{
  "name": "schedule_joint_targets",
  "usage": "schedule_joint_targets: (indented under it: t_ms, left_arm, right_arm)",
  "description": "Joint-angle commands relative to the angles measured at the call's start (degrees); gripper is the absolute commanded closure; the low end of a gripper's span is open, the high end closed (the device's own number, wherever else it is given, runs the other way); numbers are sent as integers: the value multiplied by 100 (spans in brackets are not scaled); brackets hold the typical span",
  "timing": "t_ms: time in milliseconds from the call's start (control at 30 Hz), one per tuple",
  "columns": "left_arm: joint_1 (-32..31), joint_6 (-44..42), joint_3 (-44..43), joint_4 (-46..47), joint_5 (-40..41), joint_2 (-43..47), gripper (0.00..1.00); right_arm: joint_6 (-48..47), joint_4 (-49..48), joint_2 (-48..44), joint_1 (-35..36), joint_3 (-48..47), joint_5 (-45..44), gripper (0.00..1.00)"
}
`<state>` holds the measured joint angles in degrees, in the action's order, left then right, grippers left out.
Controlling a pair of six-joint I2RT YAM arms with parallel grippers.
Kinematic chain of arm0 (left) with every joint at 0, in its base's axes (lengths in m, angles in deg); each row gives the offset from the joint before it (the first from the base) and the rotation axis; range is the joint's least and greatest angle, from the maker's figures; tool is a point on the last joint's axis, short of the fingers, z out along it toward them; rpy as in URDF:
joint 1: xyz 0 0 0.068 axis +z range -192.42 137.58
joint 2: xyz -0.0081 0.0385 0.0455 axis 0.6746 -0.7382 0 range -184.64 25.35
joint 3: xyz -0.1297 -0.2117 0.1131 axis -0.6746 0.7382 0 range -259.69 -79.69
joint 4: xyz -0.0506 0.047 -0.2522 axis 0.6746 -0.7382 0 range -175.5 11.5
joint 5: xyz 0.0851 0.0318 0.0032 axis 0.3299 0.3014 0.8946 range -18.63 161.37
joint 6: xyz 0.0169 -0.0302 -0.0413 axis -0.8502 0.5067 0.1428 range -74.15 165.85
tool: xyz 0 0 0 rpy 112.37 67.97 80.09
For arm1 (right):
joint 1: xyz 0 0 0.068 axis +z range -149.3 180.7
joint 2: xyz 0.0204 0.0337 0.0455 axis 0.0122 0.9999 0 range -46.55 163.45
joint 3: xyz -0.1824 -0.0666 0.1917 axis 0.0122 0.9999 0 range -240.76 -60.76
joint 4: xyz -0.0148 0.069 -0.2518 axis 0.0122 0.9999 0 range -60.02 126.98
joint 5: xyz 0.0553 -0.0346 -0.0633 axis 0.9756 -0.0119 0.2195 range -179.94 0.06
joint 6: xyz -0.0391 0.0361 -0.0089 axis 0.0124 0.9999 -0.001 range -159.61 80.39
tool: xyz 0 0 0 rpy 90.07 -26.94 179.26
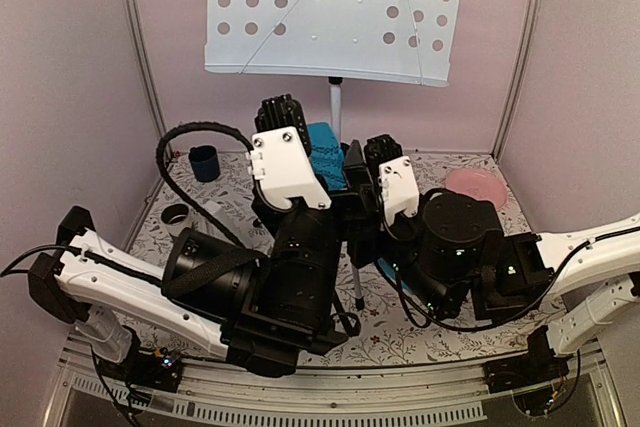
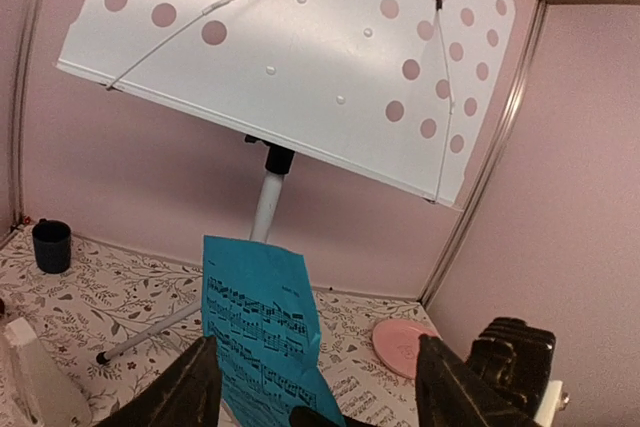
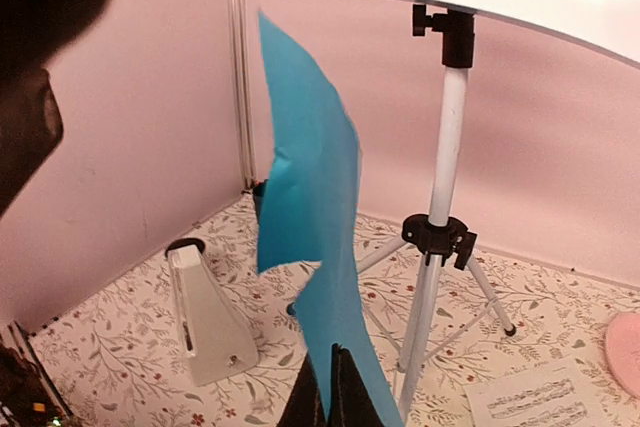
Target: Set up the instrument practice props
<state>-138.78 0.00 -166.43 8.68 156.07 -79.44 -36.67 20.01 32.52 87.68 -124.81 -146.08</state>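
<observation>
The pale perforated music stand (image 1: 330, 7) rises at the back on its silver pole (image 3: 440, 197). In front of it a bright blue music sheet (image 2: 260, 327) stands upright. My right gripper (image 3: 331, 387) is shut on the sheet's lower edge. My left gripper (image 2: 318, 352) is open, one dark finger on each side of the sheet, and neither shows contact with it. The white music sheet (image 3: 530, 399) lies flat on the table right of the tripod. The white pyramid metronome (image 3: 205, 317) stands on the table to the left.
A dark blue cup (image 1: 205, 162) sits at the back left and a pink round plate (image 1: 475, 187) at the back right. The tripod legs (image 2: 150, 332) spread over the floral tablecloth. Pink walls close in the back and sides.
</observation>
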Motion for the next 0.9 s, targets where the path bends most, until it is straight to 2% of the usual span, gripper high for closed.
schedule_joint_targets:
  t_ms: [0, 67, 200, 300, 367, 433, 467, 500, 533, 567, 600, 667, 767, 867]
  left_arm:
    - [170, -843, -11, 1722, -497, -152, 23]
    - [297, -957, 392, 1723, -596, 150, 16]
    - [622, -975, 1366, 1575, -831, 1055, 14]
    - [892, -661, 1972, 982, -696, 1575, 14]
    - [1117, -73, 2408, 214, -551, 1925, 14]
    - [1235, 1001, 2688, -1392, -689, 2359, 14]
    - [1301, 2018, 2707, -2753, -869, 2613, 14]
    - [1445, 3659, 2489, -5016, -1280, 2948, 15]
    - [1876, 6038, 2095, -7648, -2373, 3220, 18]
    - [2594, 7376, 2029, -8744, -4150, 3391, 23]
    - [3128, 7739, 2272, -8730, -4875, 3519, 25]
    - [3353, 7586, 2767, -8307, -5150, 3736, 25]
    - [3730, 7369, 3469, -7513, -6019, 4115, 22]
    - [4070, 7048, 3962, -7088, -6652, 4413, 14]
  right_arm:
    - [-150, 165, -291, -39, 259, 636, 100]
    - [292, 370, -665, -319, 528, 1191, 100]
    - [1128, 421, -1543, -1338, 1256, 2536, 100]
    - [1199, 184, -2180, -2021, 1722, 3632, 100]
    - [1123, 147, -2494, -2395, 1848, 4172, 100]
    - [1053, 209, -2605, -2724, 1840, 4648, 100]
    - [1012, 255, -2614, -2849, 1810, 4954, 100]
    - [984, 307, -2592, -2960, 1755, 5106, 100]
    - [968, 368, -2559, -3052, 1690, 5207, 100]
    - [964, 429, -2508, -3140, 1612, 5294, 100]
    - [955, 472, -2468, -3212, 1547, 5406, 100]
    - [916, 483, -2433, -3318, 1453, 5602, 100]
    - [893, 489, -2397, -3534, 1366, 6067, 100]
    - [901, 478, -2371, -3812, 1283, 6678, 100]
